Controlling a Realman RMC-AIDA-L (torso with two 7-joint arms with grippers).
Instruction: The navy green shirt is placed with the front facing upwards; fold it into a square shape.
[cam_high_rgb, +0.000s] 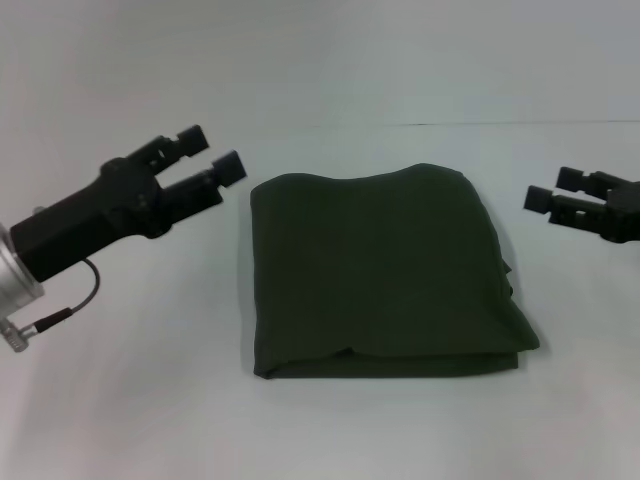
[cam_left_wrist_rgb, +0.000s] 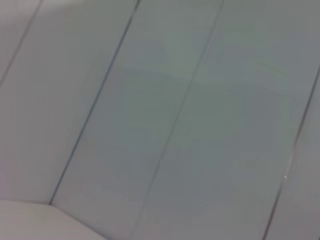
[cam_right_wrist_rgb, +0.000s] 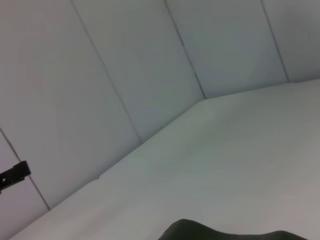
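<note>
- The navy green shirt (cam_high_rgb: 380, 275) lies folded into a rough square in the middle of the white bench (cam_high_rgb: 120, 420)
- Left hand (cam_high_rgb: 215, 152) hovers just beside its left edge, fingers parted, holding nothing
- Right hand (cam_high_rgb: 550, 190) hangs off its right side, parted and empty

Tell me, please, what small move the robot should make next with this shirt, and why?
Probably none beyond drawing both arms back to rest. The navy green shirt already lies folded into a rough square on the white table, and the left claw and right claw hang open beside it, touching nothing.
</note>
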